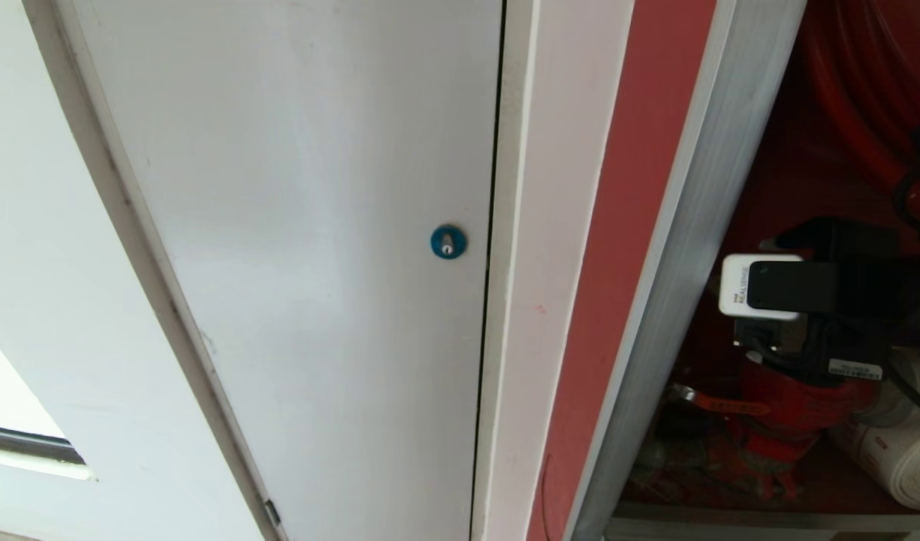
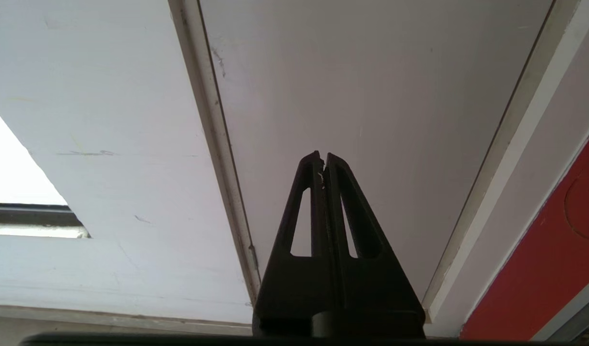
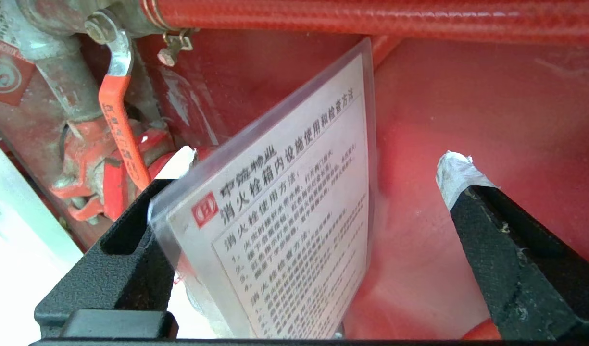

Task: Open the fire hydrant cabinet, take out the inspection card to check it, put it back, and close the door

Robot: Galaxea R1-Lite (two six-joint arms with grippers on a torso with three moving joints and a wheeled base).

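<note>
The fire hydrant cabinet stands open at the right, showing its silver frame and red interior. My right arm's wrist reaches into it. In the right wrist view the right gripper is open, with its taped fingertips wide apart. The inspection card, white printed paper with a red logo in a clear sleeve, stands tilted between the fingers. It is close to the finger on the valve side; I cannot tell if they touch. The cabinet's door is out of view. My left gripper is shut and empty, parked before a white panel.
A plain white door with a round blue lock fills the left of the head view. Inside the cabinet are a red valve with an orange lever, a red hose and a white rolled hose.
</note>
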